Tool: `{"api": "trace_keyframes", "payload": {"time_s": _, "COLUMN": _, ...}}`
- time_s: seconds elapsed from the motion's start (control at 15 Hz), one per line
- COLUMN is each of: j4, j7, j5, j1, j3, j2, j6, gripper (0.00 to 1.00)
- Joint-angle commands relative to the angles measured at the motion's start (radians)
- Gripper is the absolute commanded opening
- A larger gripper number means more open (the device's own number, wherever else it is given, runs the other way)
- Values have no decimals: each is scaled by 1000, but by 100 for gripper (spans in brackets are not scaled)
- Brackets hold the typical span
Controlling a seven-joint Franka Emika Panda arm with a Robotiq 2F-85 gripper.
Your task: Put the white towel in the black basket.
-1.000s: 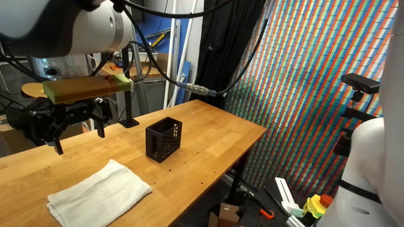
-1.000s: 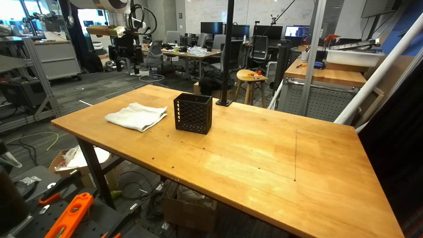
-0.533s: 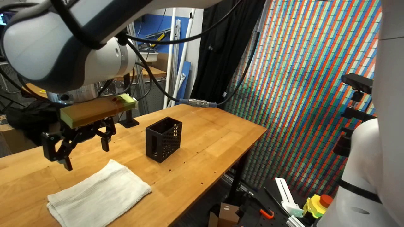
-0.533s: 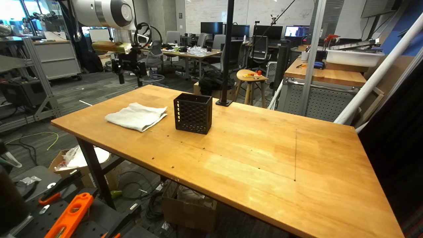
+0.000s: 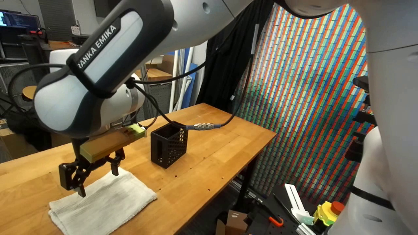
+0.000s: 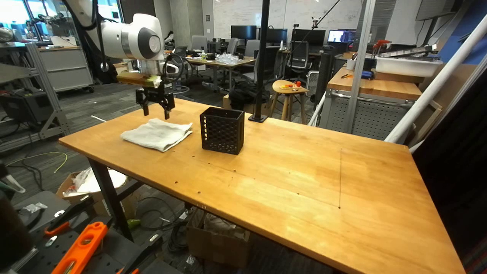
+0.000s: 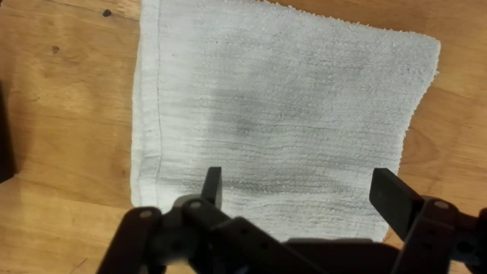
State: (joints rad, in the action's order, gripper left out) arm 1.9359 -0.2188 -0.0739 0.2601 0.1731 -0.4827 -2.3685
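Note:
The white towel lies folded flat on the wooden table, and in the wrist view the white towel fills most of the picture. Beside it the black basket stands upright with its top uncovered; in an exterior view the black basket has an arm cable crossing in front of its rim. My gripper hovers above the table over the towel, not touching it. Its fingers are spread wide with nothing between them. Seen from the wrist, the gripper spans the towel's lower part, one fingertip near its right edge.
A black post rises from the table's edge behind the basket. The table stretches away on the basket's far side. A dark object shows at the wrist view's left edge. The arm's cable hangs low near the basket.
The arm has come down, bringing the gripper lower above the towel. The fingers stay apart. Towel and basket have not moved.

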Motion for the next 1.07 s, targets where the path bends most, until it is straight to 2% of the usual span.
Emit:
{"api": "trace_keyframes", "payload": {"time_s": 0.0, "j4": -38, "j7": 36, "j5": -8, "j1": 13, "j3": -20, "j2": -71, "j6": -63, "gripper": 100}}
{"api": "trace_keyframes", "payload": {"time_s": 0.47, "j4": -88, "j7": 76, "j5": 11, "j1": 8, "j3": -21, "j2": -196, "j6": -130, "gripper": 100}}
{"api": "trace_keyframes", "payload": {"time_s": 0.67, "j4": -93, "j7": 83, "j5": 25, "j1": 3, "j3": -14, "j2": -195, "j6": -130, "gripper": 100}}
{"api": "trace_keyframes", "payload": {"time_s": 0.8, "j4": -84, "j7": 81, "j5": 34, "j1": 2, "j3": -9, "j2": -179, "j6": -123, "gripper": 74}}
{"api": "trace_keyframes", "payload": {"time_s": 1.0, "j4": -73, "j7": 86, "j5": 54, "j1": -2, "j3": 5, "j2": -150, "j6": -109, "gripper": 50}}
